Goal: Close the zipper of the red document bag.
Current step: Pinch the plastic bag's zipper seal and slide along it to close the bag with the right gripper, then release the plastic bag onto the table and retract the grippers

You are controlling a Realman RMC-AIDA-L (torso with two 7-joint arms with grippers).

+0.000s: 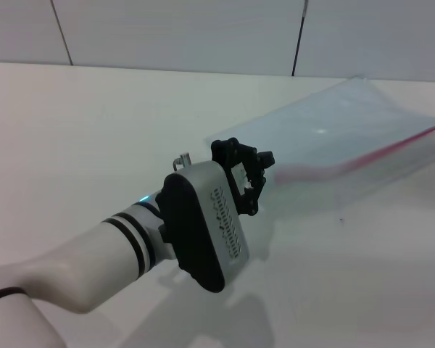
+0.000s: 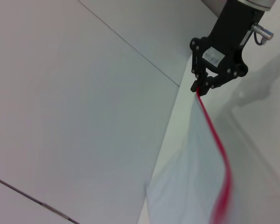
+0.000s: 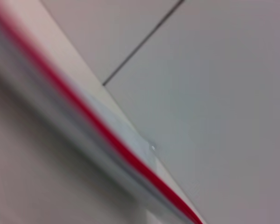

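Two claws share this job. The left claw [image 1: 257,177] shows in the middle of the head view, its black fingers reaching to the near-left end of the red document bag [image 1: 348,123]; they are pinched on that end. The other claw, seen far off in the left wrist view, is the right claw [image 2: 201,88], and its fingers are closed down on the end of the zipper [image 2: 214,135], just where the red strip stops.

The bag lies on the white worktop [image 1: 80,123], right of centre, running from the left claw away to the far right edge of the head view. Its red strip [image 1: 391,148] follows the nearer long edge, and it looks raised off the surface toward the right, as though held up at that end. The right wrist view shows only the strip close up, crossing the picture on a slant.

To my mind the step in hand is drawing the slider along while the other end is held back. Doing it well calls for keeping the strip straight and taut between the two claws, pulling in line with it and not across, and lifting no more than needed, since the thin plastic will likely buckle and jam the teeth if it slackens.
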